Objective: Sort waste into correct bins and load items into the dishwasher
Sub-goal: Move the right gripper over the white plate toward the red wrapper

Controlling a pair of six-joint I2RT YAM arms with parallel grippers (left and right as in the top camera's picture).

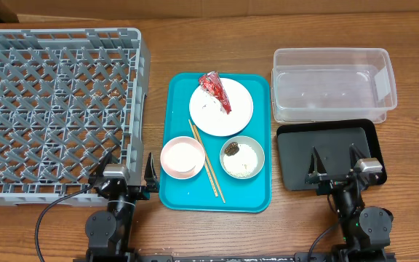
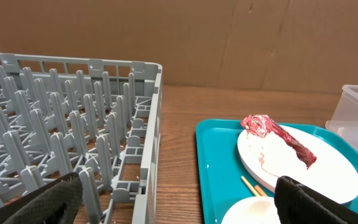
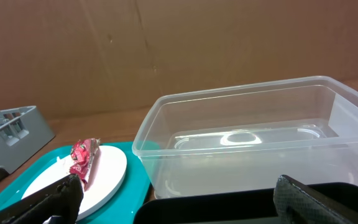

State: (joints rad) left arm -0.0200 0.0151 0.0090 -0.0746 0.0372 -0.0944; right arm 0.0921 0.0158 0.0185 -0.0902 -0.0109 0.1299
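Observation:
A white plate (image 1: pixel 231 115) on the turquoise tray (image 1: pixel 180 200) holds a crumpled red wrapper (image 1: pixel 216 91); both also show in the left wrist view (image 2: pixel 281 142) and the right wrist view (image 3: pixel 82 158). A pink bowl (image 1: pixel 181 156), a grey bowl (image 1: pixel 242 159) with rice and a brown lump (image 1: pixel 232 149), and chopsticks (image 1: pixel 206 161) lie on the tray. The grey rack (image 1: pixel 57 109) is at left. The clear tub (image 1: pixel 333 84) and black tray (image 1: pixel 329 154) are at right. My left gripper (image 1: pixel 130 176) is open at the rack's near corner. My right gripper (image 1: pixel 338 169) is open over the black tray's near edge. No tissue or cup shows.
A cardboard wall (image 2: pixel 229 37) stands behind the wooden table (image 1: pixel 413 145). The rack's corner wall (image 2: pixel 151 124) stands between my left fingers.

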